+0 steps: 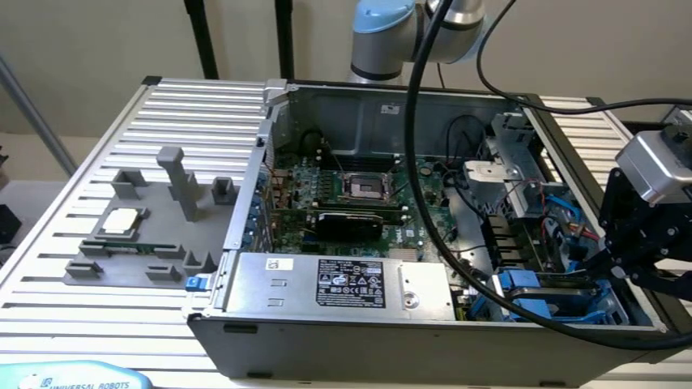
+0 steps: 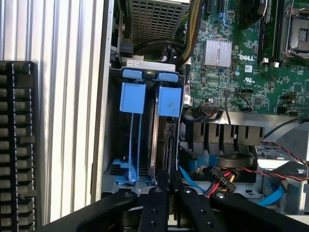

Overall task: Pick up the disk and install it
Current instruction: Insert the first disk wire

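The disk (image 2: 155, 145) stands on edge in the drive bay at the corner of the open computer case, its blue carrier tab (image 2: 169, 100) at the far end. My gripper (image 2: 171, 193) hangs right over the disk's near edge. Its black fingers (image 2: 157, 205) are drawn together with only a thin slit between them, and I cannot tell whether they pinch anything. In the exterior view the gripper (image 1: 614, 266) reaches down at the exterior view's right, just above the bay's blue carriers (image 1: 537, 284).
A second blue carrier (image 2: 132, 96) sits in the neighbouring slot. Red and blue cables (image 2: 223, 178) lie beside the bay. A silver box with a black label (image 1: 346, 284) and the motherboard (image 1: 357, 194) fill the case. A grey fixture (image 1: 141, 243) holds a small square chip (image 1: 120, 220).
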`<act>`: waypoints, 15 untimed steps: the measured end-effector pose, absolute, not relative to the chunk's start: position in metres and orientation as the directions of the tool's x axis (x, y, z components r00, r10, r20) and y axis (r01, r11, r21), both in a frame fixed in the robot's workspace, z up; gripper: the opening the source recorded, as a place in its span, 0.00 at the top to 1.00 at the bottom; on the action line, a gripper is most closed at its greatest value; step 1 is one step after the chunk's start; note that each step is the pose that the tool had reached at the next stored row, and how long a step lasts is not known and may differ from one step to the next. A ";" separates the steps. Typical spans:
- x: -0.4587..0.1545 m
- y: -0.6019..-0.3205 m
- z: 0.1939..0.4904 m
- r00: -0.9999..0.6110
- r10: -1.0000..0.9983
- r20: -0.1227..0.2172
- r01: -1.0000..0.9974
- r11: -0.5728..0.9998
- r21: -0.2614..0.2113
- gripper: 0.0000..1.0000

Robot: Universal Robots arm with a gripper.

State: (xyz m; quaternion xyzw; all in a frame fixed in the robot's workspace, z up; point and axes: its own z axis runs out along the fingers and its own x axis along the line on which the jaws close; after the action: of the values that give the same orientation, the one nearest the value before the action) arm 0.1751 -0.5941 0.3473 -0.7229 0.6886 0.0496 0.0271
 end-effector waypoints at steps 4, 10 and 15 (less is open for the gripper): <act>0.175 -0.594 0.347 0.048 -0.993 -0.112 -0.998 -0.052 0.029 0.85; 0.175 -0.594 0.347 0.050 -0.992 -0.115 -0.998 -0.053 0.029 0.77; 0.176 -0.594 0.347 0.052 -0.991 -0.120 -0.998 -0.056 0.029 0.71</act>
State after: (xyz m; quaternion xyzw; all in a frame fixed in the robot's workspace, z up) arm 0.1756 -0.5942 0.3472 -0.7246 0.6864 0.0537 0.0311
